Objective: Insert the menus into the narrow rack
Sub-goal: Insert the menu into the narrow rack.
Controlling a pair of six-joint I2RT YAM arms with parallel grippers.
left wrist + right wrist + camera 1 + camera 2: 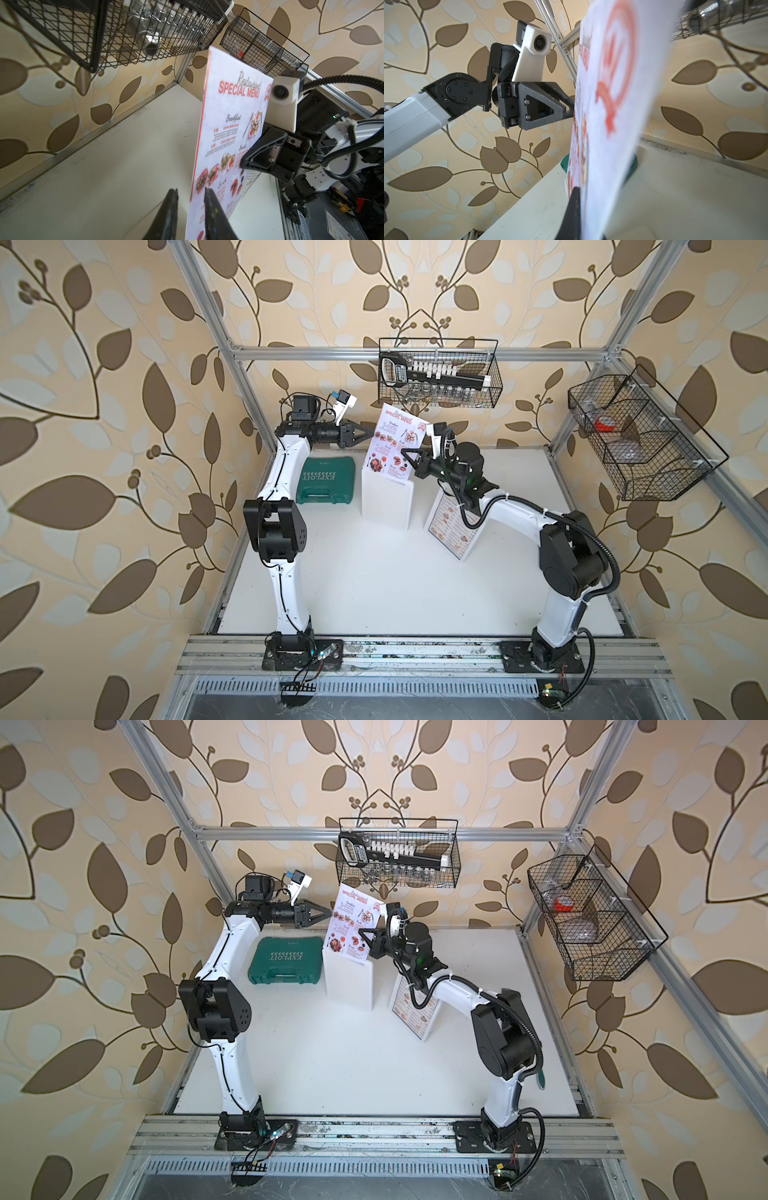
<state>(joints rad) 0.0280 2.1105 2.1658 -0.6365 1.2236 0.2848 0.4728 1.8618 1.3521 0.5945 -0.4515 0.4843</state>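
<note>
Both top views are bright and evenly lit by soft, diffuse light. The white worktop (374,593) carries only faint, blurred shadows and no glare. Wide-angle distortion splays the frame bars (311,351) and stretches the wallpaper (83,448) toward the edges. In the left wrist view the menu (232,124) is readable at its title and softer lower down. In the right wrist view it looms close and badly out of focus, while the wallpaper behind is crisp.
</note>
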